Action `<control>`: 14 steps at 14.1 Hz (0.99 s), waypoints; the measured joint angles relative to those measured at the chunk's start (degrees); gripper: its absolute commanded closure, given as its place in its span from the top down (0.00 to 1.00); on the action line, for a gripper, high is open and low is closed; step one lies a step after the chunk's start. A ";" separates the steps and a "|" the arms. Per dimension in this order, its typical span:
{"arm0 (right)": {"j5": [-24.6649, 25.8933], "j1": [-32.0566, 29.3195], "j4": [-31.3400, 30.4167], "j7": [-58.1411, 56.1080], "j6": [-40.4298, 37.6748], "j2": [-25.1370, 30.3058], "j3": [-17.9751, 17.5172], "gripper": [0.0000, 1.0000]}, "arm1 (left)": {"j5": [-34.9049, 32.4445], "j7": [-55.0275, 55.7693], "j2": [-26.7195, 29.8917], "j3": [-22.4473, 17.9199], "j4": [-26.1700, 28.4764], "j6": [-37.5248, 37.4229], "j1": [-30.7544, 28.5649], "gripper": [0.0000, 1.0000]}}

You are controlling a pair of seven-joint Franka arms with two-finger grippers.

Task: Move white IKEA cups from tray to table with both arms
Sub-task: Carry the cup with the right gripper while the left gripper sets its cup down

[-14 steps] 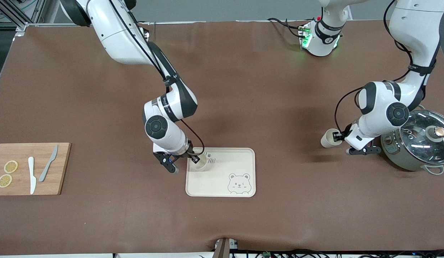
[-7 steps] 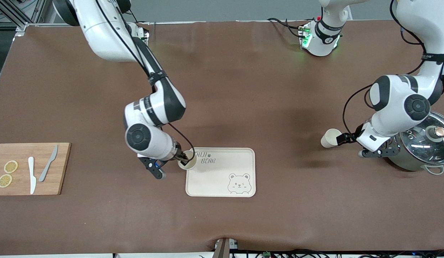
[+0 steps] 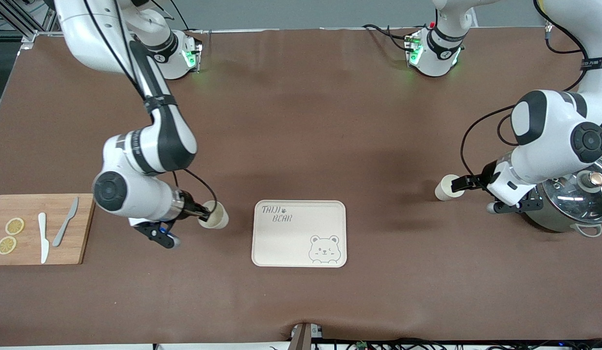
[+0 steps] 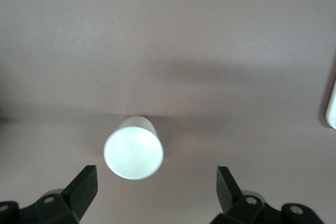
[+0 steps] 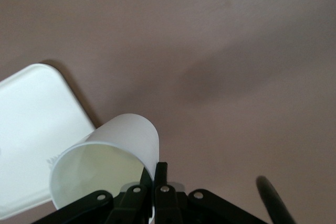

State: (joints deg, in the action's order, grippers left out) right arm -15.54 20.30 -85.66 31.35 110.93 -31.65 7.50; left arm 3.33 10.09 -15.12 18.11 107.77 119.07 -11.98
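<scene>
1. White cup (image 4: pixel 133 150) stands upright on the brown table (image 4: pixel 210 51), rim facing the camera.
2. Left gripper (image 4: pixel 157 190) over the table just beside the cup, fingers (image 4: pixel 84 187) spread wide, not touching it.
3. Cream tray (image 4: pixel 332 109) edge shows, well apart from the cup.

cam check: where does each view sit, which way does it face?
Front: high across the table, facing both arm bases; arms show in part, tray central.
Left wrist: looks down past the open left claw at the released cup.
Right wrist: looks past the shut right claw pinching the carried cup.
Shared: both cups appear in front.
</scene>
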 measured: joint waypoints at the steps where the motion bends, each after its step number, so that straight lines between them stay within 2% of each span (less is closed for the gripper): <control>1: 0.05 -1.41 -3.76 -4.65 0.59 2.28 0.25 0.00 | 0.04 1.80 0.10 0.85 -0.08 -0.22 0.02 1.00; 3: 0.38 -3.89 -11.07 -12.10 2.60 6.49 1.19 0.00 | 0.06 4.90 0.10 2.34 -0.57 -0.27 0.20 1.00; 8: 1.31 -9.83 -30.76 -28.36 13.80 15.18 1.77 0.00 | 0.09 11.92 -0.33 5.32 -1.40 -0.26 0.60 1.00; 12: 5.70 -14.10 -40.59 -37.08 19.24 20.76 1.93 0.00 | 0.09 13.59 0.24 5.49 -3.07 -0.26 0.16 1.00; 14: 5.99 -16.36 -44.33 -40.03 21.60 22.42 1.97 0.00 | 0.09 13.60 2.01 5.19 -4.24 -0.76 -0.26 1.00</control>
State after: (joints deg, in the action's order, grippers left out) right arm -9.56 3.95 -129.99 -8.68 132.53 -9.24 9.48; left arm 3.42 23.69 -13.11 23.30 103.53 118.31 -12.25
